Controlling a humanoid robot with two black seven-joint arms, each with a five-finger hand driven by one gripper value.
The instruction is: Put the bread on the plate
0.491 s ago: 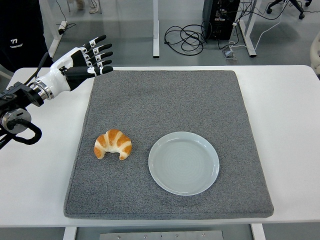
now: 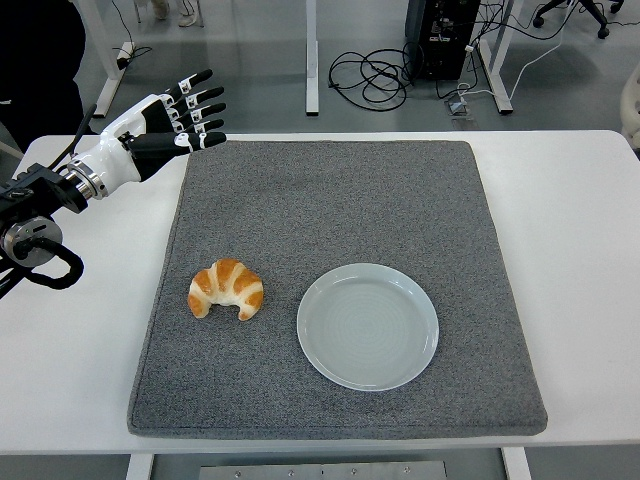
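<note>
A golden croissant (image 2: 226, 289) lies on the grey mat (image 2: 330, 190), left of centre and towards the near edge. Just to its right sits a pale blue-grey round plate (image 2: 367, 326), with nothing on it. My left hand (image 2: 180, 116) hovers over the mat's far left corner, well behind the croissant. Its fingers (image 2: 203, 108) are stretched out and spread, holding nothing. My right arm does not appear in the head view.
The mat covers most of the white table (image 2: 575, 230). Beyond the far edge are desk legs (image 2: 311, 60), black cables (image 2: 370, 75) on the floor and a dark computer case (image 2: 440, 35). A person's dark clothing (image 2: 40, 60) shows at the top left.
The arm and the croissant have held still. The dark clothing at the top left has shifted slightly.
</note>
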